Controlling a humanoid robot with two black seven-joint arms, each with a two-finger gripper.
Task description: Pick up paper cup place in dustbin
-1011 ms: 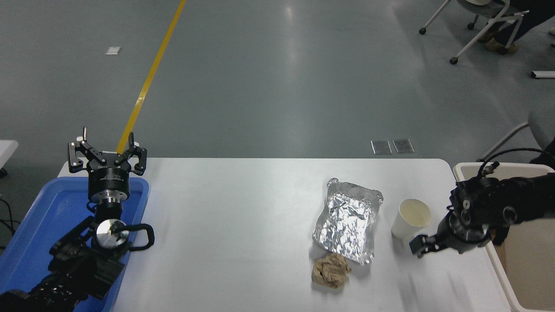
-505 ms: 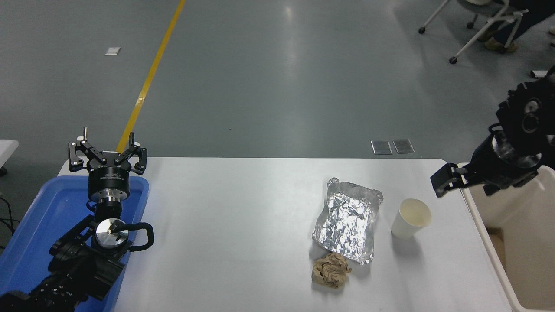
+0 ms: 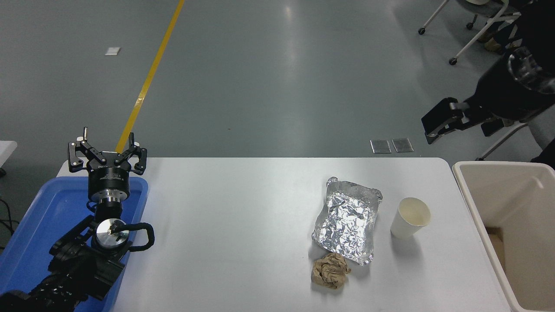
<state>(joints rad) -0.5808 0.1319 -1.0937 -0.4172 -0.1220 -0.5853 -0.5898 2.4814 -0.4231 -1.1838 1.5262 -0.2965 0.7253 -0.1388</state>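
Note:
The white paper cup (image 3: 410, 218) stands upright on the white table (image 3: 243, 225), towards its right end, with its cream inside showing. The beige dustbin (image 3: 470, 197) stands off the table's right edge, to the right of the cup. My right gripper (image 3: 441, 120) hangs high in the air beyond the table's far right corner, well above and behind the cup, with nothing visible in it. Its jaws are open. My left gripper (image 3: 107, 152) is parked open over the blue tray (image 3: 30, 234) at the lower left.
A crumpled foil sheet (image 3: 347, 221) lies just left of the cup. A crumpled brown paper wad (image 3: 330, 271) lies in front of the foil. Rolling chairs (image 3: 477, 26) and a seated person's legs are at the top right.
My right arm has risen from table height beside the cup, up and back to high above the far right corner. The cup stayed in place, and the left arm did not move.

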